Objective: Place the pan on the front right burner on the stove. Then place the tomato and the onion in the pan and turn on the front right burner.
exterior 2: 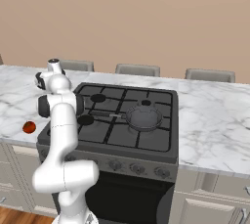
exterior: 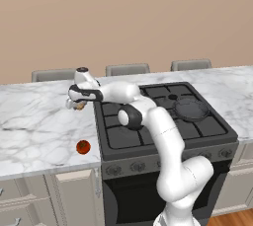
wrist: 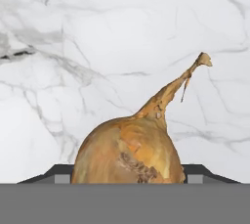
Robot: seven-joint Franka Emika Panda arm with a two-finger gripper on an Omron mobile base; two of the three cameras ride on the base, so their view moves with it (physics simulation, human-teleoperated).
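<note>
Claw (wrist: 127, 178) straddles onion (wrist: 129, 149) — open counter (wrist: 122, 32) beyond.

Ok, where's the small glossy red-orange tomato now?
The glossy red-orange tomato sits on the marble counter, left of the black stove, near its front edge.

You will find no legible text, label, brand, number or sign anywhere here: the stove (exterior: 163, 116) front panel and its knobs carry no markings you can make out, and the marble counter (exterior: 39, 121) is bare of writing.
</note>
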